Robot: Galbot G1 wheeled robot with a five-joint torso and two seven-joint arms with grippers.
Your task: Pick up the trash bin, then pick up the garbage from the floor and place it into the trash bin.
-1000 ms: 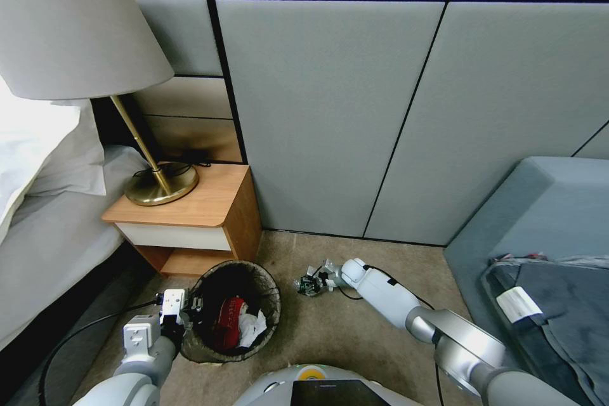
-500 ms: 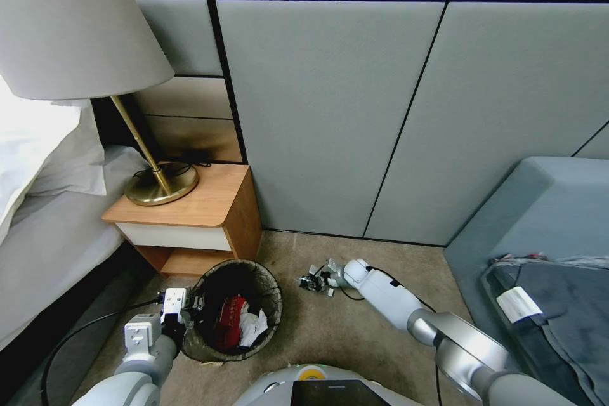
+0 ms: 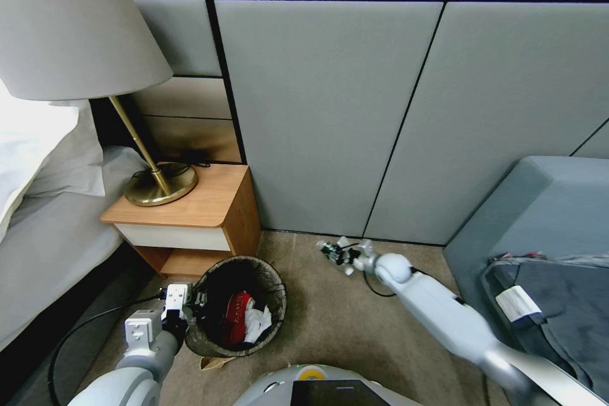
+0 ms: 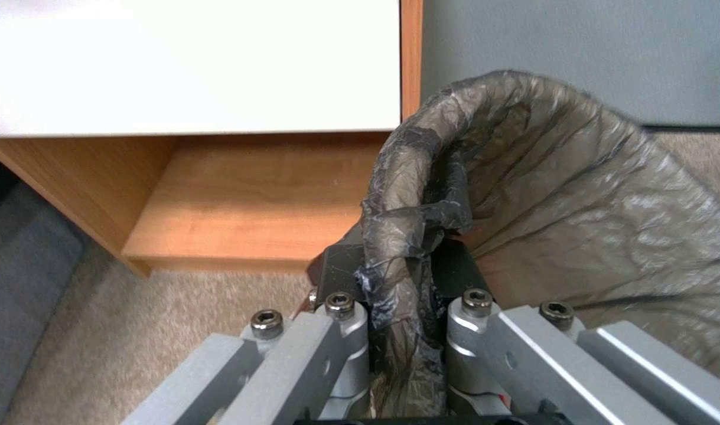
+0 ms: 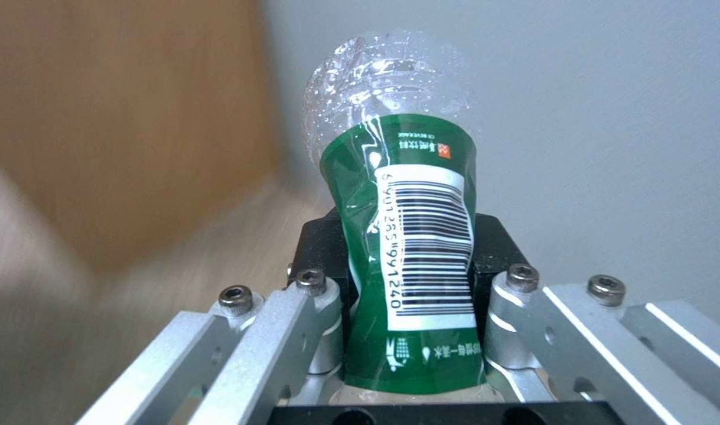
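The trash bin (image 3: 269,279), round with a dark bag liner over its rim, hangs from my left gripper, off the carpet, in front of the nightstand; a red-and-white wrapper and white paper lie inside. My left gripper (image 3: 193,304) is shut on the bin's near-left rim (image 4: 411,195), pinching the liner. My right gripper (image 3: 336,252) is off the floor, to the right of the bin and near the wall, shut on a small clear bottle (image 5: 411,236) with a green label, a piece of the garbage. In the head view the bottle (image 3: 329,250) is a small dark shape at the fingertips.
A wooden nightstand (image 3: 190,216) with a brass lamp (image 3: 158,184) stands behind the bin, a bed (image 3: 44,228) on the left. The grey panelled wall (image 3: 330,127) runs behind. A grey sofa (image 3: 545,228) with dark fabric blocks the right. A brown scrap (image 3: 212,363) lies by the bin.
My right gripper has risen from the carpet with the bottle and swung right and toward the wall. The left gripper stays on the bin rim.
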